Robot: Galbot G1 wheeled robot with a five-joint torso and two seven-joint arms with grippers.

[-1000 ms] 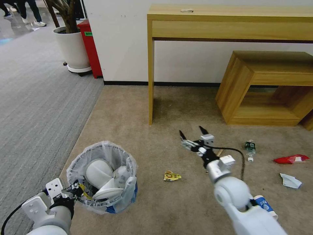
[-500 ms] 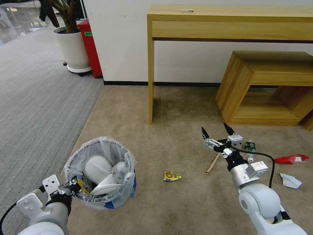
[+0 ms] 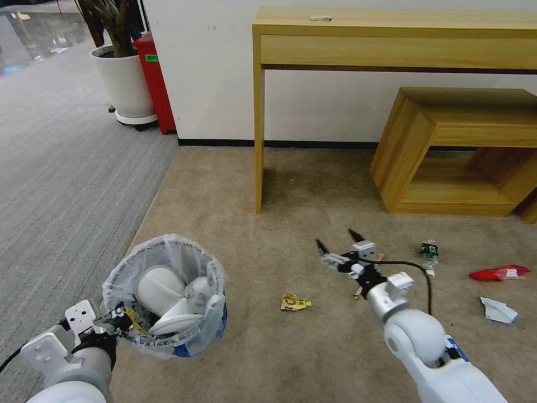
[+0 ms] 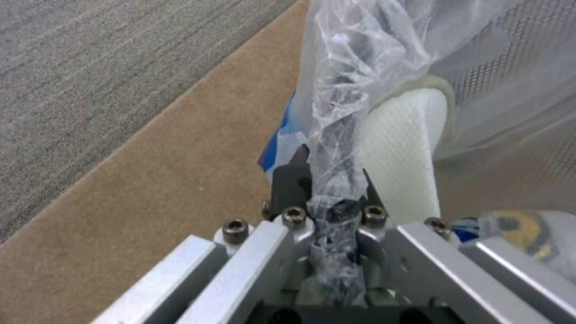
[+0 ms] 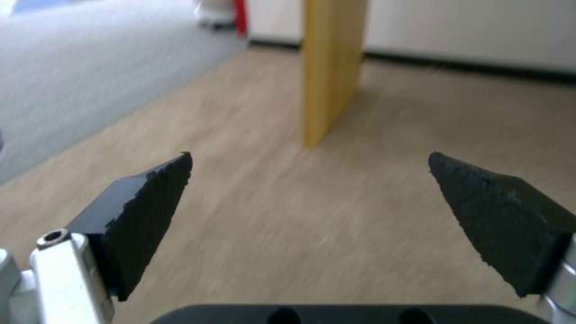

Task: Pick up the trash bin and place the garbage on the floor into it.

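The trash bin (image 3: 168, 341), blue at the base and lined with a white plastic bag, hangs at the lower left over the beige floor (image 3: 251, 235). My left gripper (image 3: 120, 322) is shut on its near rim; the bag-wrapped rim (image 4: 336, 135) is pinched between the jaws. White slippers (image 3: 159, 282) lie inside. My right gripper (image 3: 336, 239) is open and empty above the wooden stick (image 3: 357, 292), with its fingertips (image 5: 174, 175) spread wide. Garbage on the floor: a yellow packet (image 3: 295, 302), a small bottle (image 3: 429, 252), a red packet (image 3: 499, 273) and white paper (image 3: 498, 310).
A tall wooden desk (image 3: 391, 39) stands against the wall, its leg (image 3: 259, 140) just beyond the litter. A low wooden bench (image 3: 458, 151) sits at the right. Grey ribbed carpet (image 3: 61, 179), a potted plant (image 3: 123, 78) and a red box (image 3: 154, 78) lie to the left.
My right gripper swung right, then came back left and lower over the stick, staying open. The bin, held by my left gripper, drifted slightly left.
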